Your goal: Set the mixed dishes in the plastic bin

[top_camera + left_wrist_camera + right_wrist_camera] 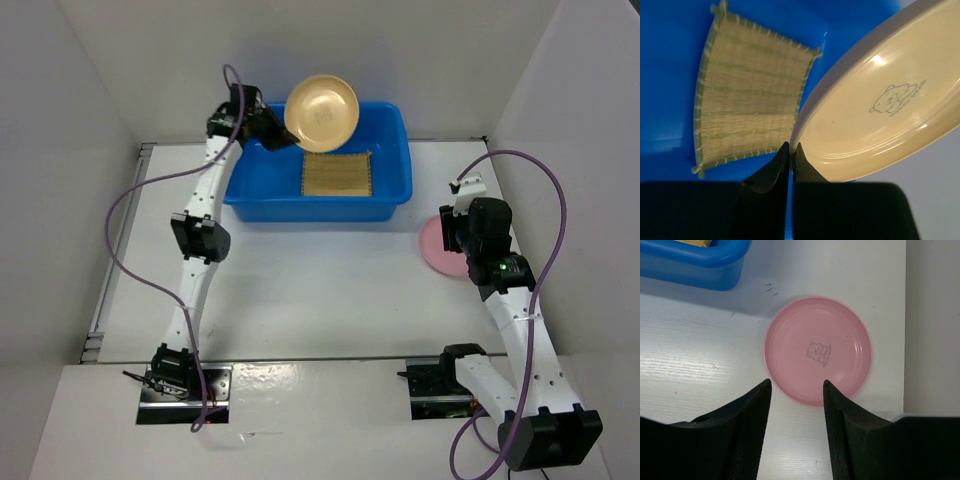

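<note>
Item 1: round yellow-tan plate (322, 112), bear print in its well, tilted on edge above the far-middle part of the large bright blue rectangular plastic bin (310, 208); we find it not yet inside. Held by the left gripper (791, 152), jaws pinched tight on the plate's rim

Item 2: square tan woven straw mat (338, 174), lying flat on the bin's floor, below and right of the held plate; we count it as placed

Item 3: round pink plate (817, 350), same bear print, flat on the white table (700, 365) off the bin's right end, apart from its wall. Over its near edge hangs the right gripper (796, 385), jaws standing apart, nothing between them

Item 4: small clear cup; we cannot find it in any view

Step in hand, as we judge it: delivering the yellow-tan plate. The next move calls for lowering and levelling it inside the bin, then parting the jaws so it settles on or beside the mat; let go at this tilt, it could roll against the wall. The pink plate lies flat, so we expect the right gripper must catch its rim at an angle
</note>
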Robot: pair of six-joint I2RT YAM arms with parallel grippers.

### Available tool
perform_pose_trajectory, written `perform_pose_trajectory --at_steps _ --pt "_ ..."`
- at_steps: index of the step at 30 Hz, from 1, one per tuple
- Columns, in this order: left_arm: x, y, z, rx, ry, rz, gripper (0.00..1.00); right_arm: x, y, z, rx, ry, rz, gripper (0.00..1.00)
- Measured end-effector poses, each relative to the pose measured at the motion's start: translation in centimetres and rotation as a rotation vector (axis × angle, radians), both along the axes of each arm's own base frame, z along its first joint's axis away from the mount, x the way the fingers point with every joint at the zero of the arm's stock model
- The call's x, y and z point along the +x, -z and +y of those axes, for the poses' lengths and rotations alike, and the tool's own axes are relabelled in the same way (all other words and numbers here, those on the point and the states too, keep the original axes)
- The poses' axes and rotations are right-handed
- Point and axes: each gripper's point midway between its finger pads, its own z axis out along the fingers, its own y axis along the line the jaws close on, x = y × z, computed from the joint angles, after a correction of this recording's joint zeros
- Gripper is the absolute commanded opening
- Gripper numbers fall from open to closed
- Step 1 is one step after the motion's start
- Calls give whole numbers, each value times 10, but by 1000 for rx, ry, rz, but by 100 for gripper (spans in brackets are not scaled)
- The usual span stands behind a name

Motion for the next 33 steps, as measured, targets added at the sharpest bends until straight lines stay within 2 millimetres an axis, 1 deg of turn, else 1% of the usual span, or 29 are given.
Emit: perform_pose_trajectory --at_steps 2,4,7,10,13,15,16,18,19,20,22,23,24,27,28,31,32,33 --pt "-1 38 -27 -11 30 70 0 0 -1 0 0 0 -3 51" --pt "-2 72 -48 -23 45 132 0 0 -1 0 0 0 -4 51" --pt "-5 107 -70 -49 59 200 0 -1 -2 0 0 0 -10 51" --pt "-7 134 -80 -65 66 252 0 -1 -4 -1 -1 3 -18 53" --pt "-7 153 -79 -62 60 286 0 -2 -6 -1 -1 4 -24 53" --pt "-7 161 -77 -59 57 298 0 -2 -6 -1 -1 4 -24 53" --pt "-7 164 -76 -57 56 302 0 -2 -6 -1 -1 4 -25 54" --pt "-7 167 -73 -55 52 307 0 -2 -6 -1 0 5 -27 63" --pt "-7 168 -72 -55 51 311 2 -2 -7 -1 -1 5 -28 65" --pt "-6 169 -70 -55 50 313 6 -2 -7 -1 -2 6 -29 68" --pt "-6 170 -67 -53 46 318 11 -2 -8 -2 -6 8 -32 70" --pt "-6 171 -65 -52 45 321 15 -2 -8 -2 -6 9 -33 70" --pt "-6 171 -63 -50 44 323 26 -2 -7 -3 -7 11 -33 70" --pt "-8 171 -61 -40 52 322 43 -3 -4 -3 -11 14 -27 71" --pt "-8 171 -59 -36 54 320 55 -3 -3 -4 -11 14 -25 75" --pt "-9 171 -57 -21 68 310 77 -4 1 -6 -17 25 -18 89" --pt "-10 170 -57 -23 73 311 90 -4 2 -7 -22 28 -16 94" --pt "-10 169 -58 -26 83 304 95 -4 3 -8 -26 32 -14 99"
